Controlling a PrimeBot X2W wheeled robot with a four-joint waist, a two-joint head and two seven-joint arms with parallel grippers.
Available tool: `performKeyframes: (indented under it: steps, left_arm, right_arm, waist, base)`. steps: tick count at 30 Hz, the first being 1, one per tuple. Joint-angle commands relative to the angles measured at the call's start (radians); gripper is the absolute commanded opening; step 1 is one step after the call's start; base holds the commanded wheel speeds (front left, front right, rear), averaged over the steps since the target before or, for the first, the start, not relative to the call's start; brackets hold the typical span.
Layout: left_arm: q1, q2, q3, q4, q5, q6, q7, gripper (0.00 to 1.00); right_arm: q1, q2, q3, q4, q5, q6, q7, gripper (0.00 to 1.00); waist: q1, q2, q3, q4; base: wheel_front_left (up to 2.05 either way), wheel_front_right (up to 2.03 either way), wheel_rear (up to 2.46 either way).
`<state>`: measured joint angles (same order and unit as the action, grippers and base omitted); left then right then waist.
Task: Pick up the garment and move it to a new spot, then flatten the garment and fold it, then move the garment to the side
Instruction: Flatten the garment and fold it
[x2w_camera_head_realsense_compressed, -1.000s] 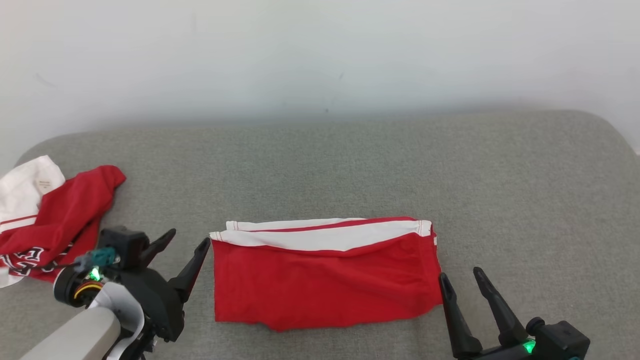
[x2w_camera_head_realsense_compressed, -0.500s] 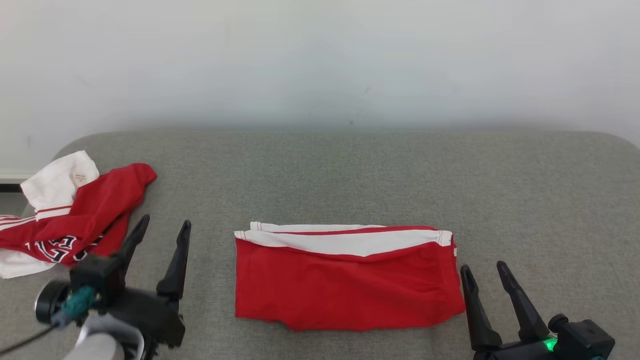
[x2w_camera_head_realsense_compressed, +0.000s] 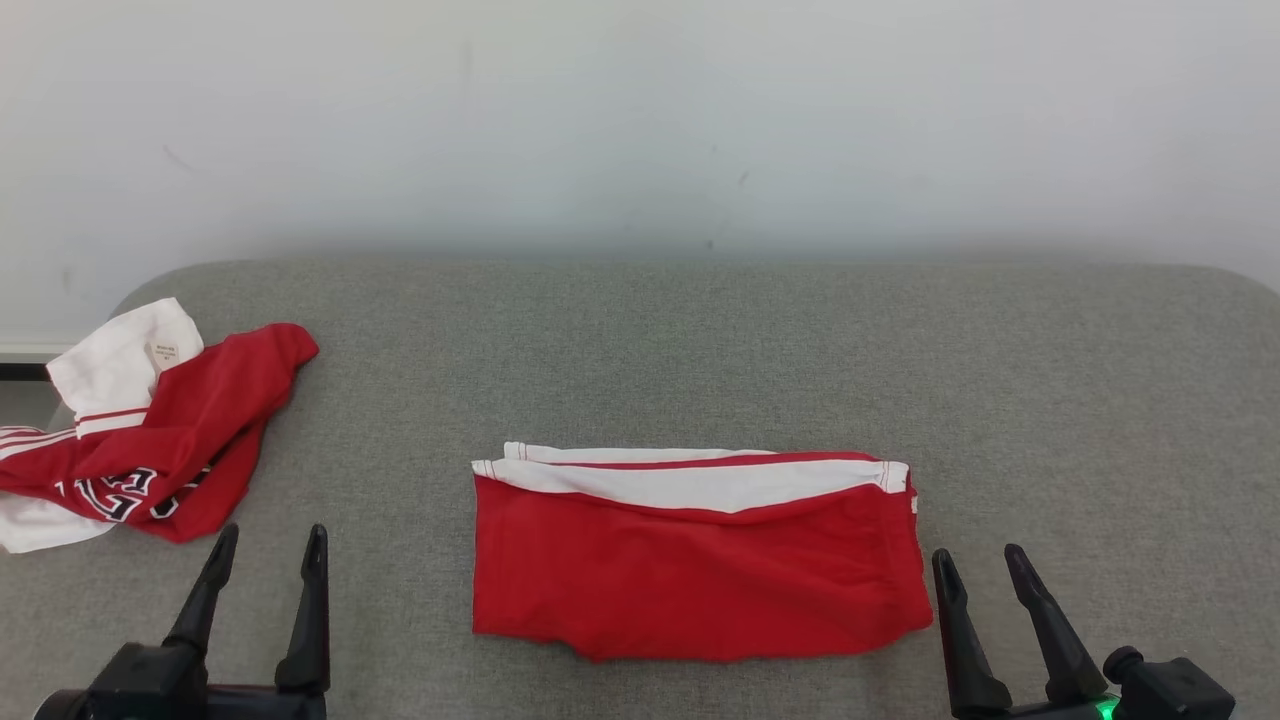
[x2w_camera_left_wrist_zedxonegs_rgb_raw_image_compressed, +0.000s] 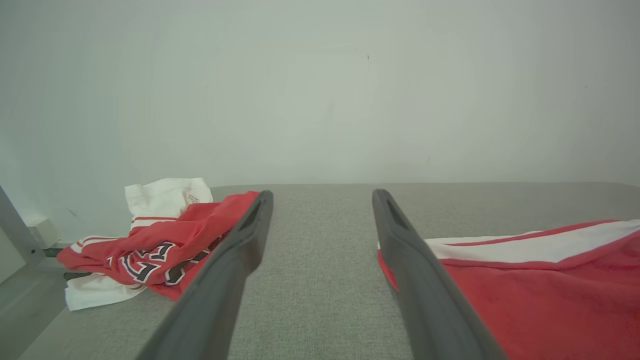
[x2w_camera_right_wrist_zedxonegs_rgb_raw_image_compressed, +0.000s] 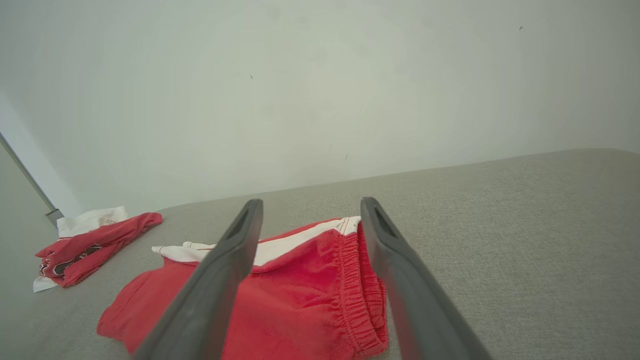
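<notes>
Folded red shorts (x2w_camera_head_realsense_compressed: 700, 570) on grey cushion (x2w_camera_head_realsense_compressed: 700, 340), crumpled red-white jersey (x2w_camera_head_realsense_compressed: 190, 430) far left, well apart, left gripper (x2w_camera_head_realsense_compressed: 273, 535) between 2 garments, right gripper (x2w_camera_head_realsense_compressed: 978, 555) just beside shorts, both jaws wide, empty

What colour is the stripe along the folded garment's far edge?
White stripe on the red folded garment; clearest in head view.

A: What's the left gripper (x2w_camera_left_wrist_zedxonegs_rgb_raw_image_compressed: 322, 192) doing?
B: Its fingers are spread wide, with nothing between them but grey cushion (x2w_camera_left_wrist_zedxonegs_rgb_raw_image_compressed: 320, 280).
A: And to either side?
B: At the view's right, a folded red garment (x2w_camera_left_wrist_zedxonegs_rgb_raw_image_compressed: 540, 290) with a white band lies flat. At its left, a crumpled garment (x2w_camera_left_wrist_zedxonegs_rgb_raw_image_compressed: 150, 245), red and white with dark lettering. Behind, a pale wall (x2w_camera_left_wrist_zedxonegs_rgb_raw_image_compressed: 320, 100).
</notes>
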<state>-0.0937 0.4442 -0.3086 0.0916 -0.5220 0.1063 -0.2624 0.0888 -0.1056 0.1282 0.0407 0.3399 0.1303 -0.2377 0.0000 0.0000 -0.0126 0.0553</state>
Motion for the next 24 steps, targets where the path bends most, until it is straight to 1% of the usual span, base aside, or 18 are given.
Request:
performKeyframes:
  steps: [1,5,9,11,12,18,19,22,24]
  left_arm:
    - [0.039,-0.02,0.03,-0.016,0.034,-0.004,-0.003,1.0]
    - [0.112,-0.084,0.108,-0.059,0.084,-0.02,-0.003,1.0]
    - [0.167,-0.124,0.147,-0.07,0.144,-0.062,-0.003,1.0]
    - [0.184,-0.146,0.169,-0.068,0.155,-0.075,-0.003,1.0]
    - [0.184,-0.146,0.169,-0.068,0.155,-0.075,-0.003,1.0]
    - [0.211,-0.19,0.213,-0.036,0.21,-0.126,-0.003,1.0]
    - [0.213,-0.204,0.227,-0.025,0.219,-0.142,-0.003,1.0]
    - [0.218,-0.217,0.242,-0.014,0.238,-0.168,-0.003,1.0]
    - [0.219,-0.224,0.253,-0.009,0.25,-0.177,-0.003,1.0]
  right_arm:
    - [0.011,0.002,-0.006,0.004,-0.005,0.001,-0.001,1.0]
    - [0.023,0.013,-0.029,0.008,-0.01,0.001,-0.005,1.0]
    - [0.04,0.021,-0.039,0.01,-0.014,0.001,-0.009,1.0]
    - [0.046,0.024,-0.045,0.011,-0.015,0.001,-0.009,1.0]
    - [0.046,0.024,-0.045,0.011,-0.015,0.001,-0.009,1.0]
    - [0.055,0.037,-0.061,0.015,-0.017,0.001,-0.011,1.0]
    - [0.057,0.039,-0.062,0.02,-0.017,0.001,-0.011,1.0]
    - [0.056,0.04,-0.063,0.027,-0.019,0.001,-0.013,1.0]
    - [0.056,0.041,-0.064,0.03,-0.022,0.001,-0.013,1.0]
  waist:
    - [0.0,0.0,0.001,-0.004]
    - [0.0,0.0,0.002,-0.012]
    - [0.0,0.0,0.004,-0.016]
    - [0.0,0.0,0.004,-0.017]
    - [0.0,0.0,0.004,-0.017]
    - [0.0,0.0,0.002,-0.022]
    - [0.0,0.0,0.003,-0.023]
    - [0.0,0.0,0.003,-0.024]
    - [0.0,0.0,0.004,-0.025]
  base:
    - [0.0,0.0,0.0]
    - [0.0,0.0,0.0]
    - [0.0,0.0,0.0]
    - [0.0,0.0,0.0]
    - [0.0,0.0,0.0]
    - [0.0,0.0,0.0]
    - [0.0,0.0,0.0]
    - [0.0,0.0,0.0]
    - [0.0,0.0,0.0]
